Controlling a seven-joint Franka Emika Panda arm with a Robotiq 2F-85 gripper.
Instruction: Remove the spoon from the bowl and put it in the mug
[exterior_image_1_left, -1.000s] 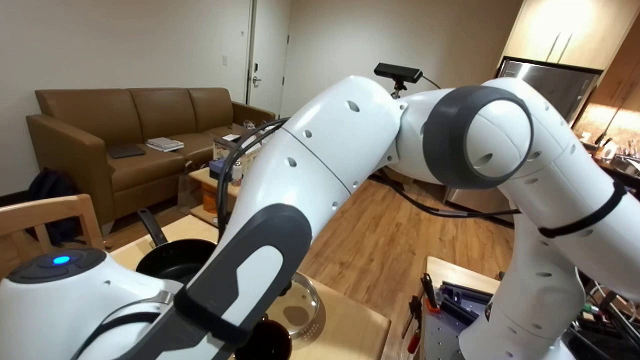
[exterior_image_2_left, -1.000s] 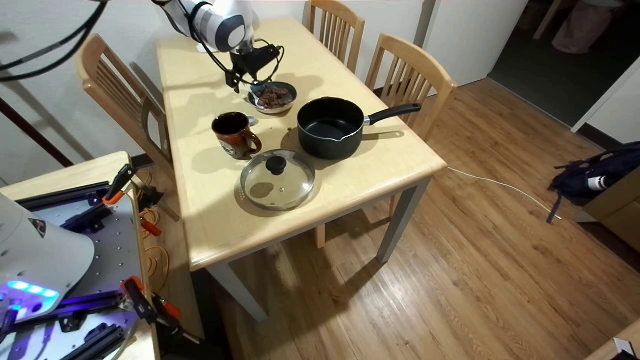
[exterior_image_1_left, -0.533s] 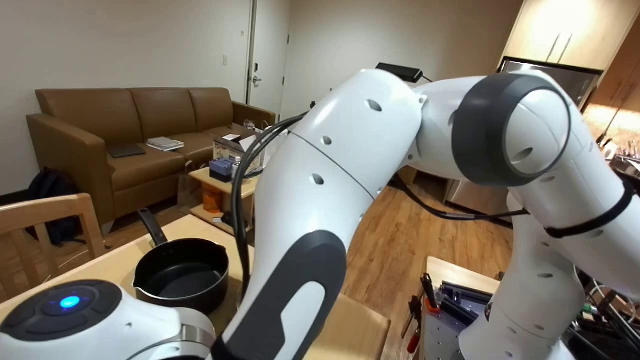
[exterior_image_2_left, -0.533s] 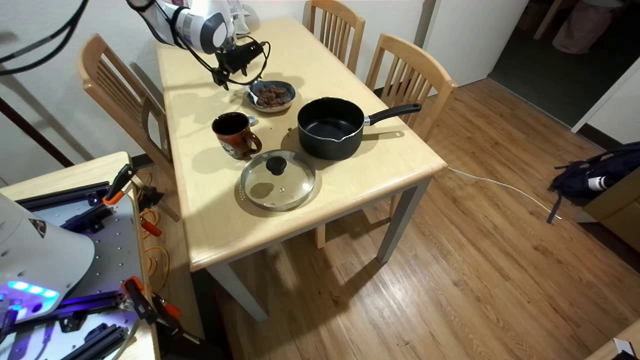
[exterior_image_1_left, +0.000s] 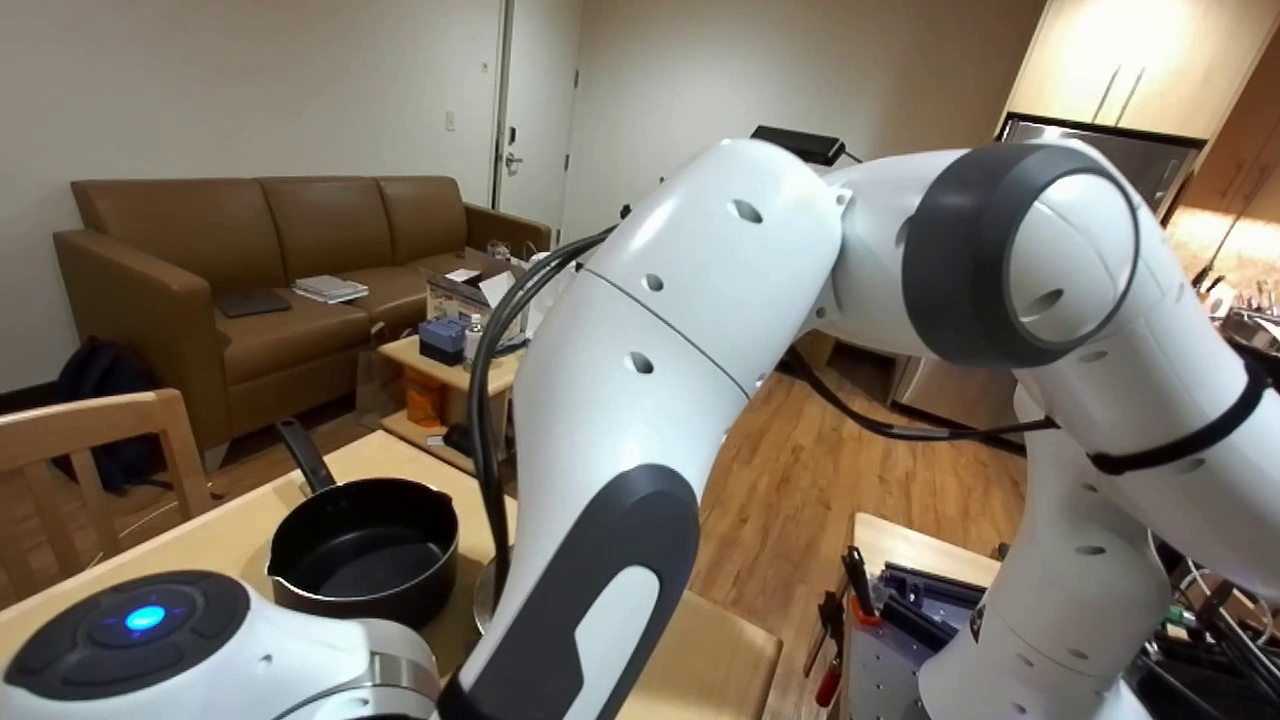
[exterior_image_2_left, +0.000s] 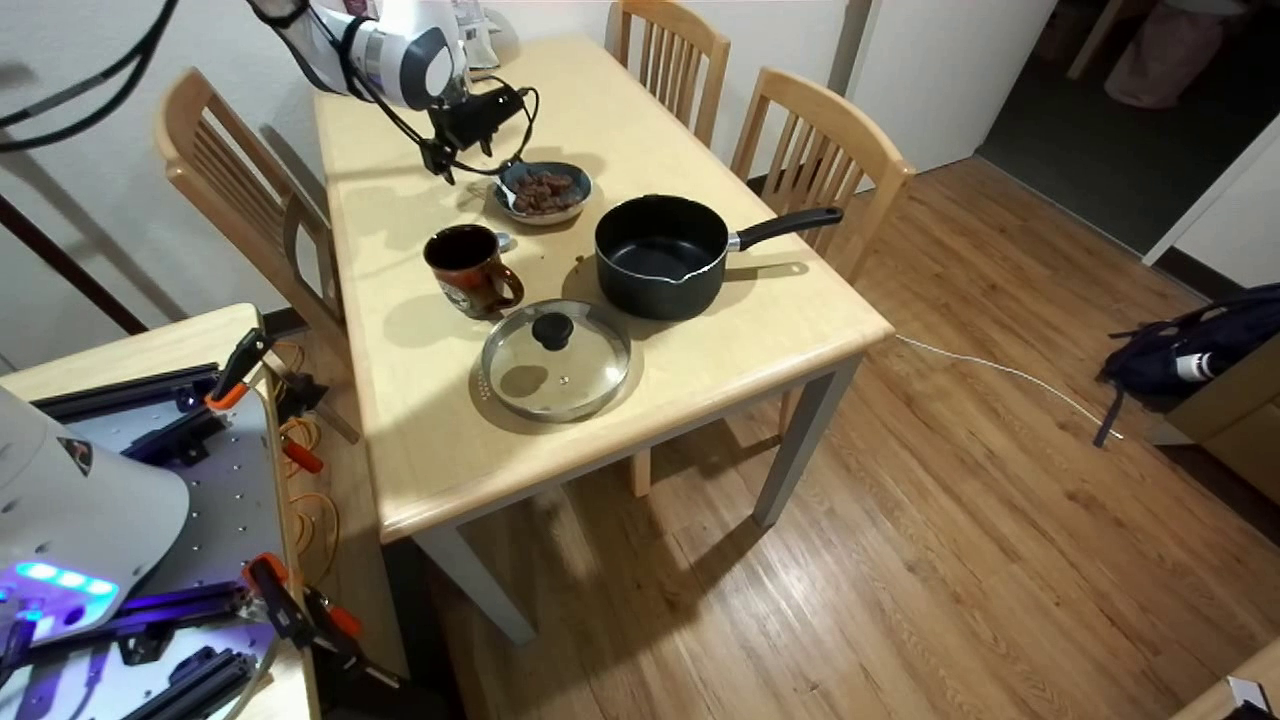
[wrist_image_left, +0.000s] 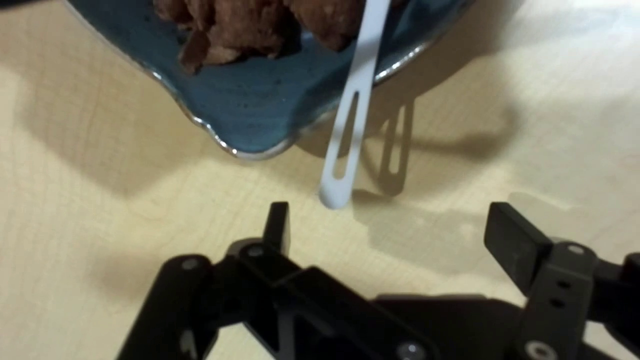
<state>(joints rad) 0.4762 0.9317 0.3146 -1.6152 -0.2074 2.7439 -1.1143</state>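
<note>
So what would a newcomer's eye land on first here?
Probably the arm, big and white across the middle of an exterior view. In the wrist view, likely the spoon, jutting white over the rim of the blue bowl, with the open gripper at the bottom. In an exterior view, the black pot stands out on the table, near the lid.

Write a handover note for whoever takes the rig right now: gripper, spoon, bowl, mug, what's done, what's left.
Gripper: open, holding nothing, not touching the white spoon.
Spoon: in the blue bowl, free end sticking out past the rim.
Mug: upright on the table.
Done: neither removal nor placing yet.
Left: grip the free end, lift the spoon out, put it in the mug.
</note>
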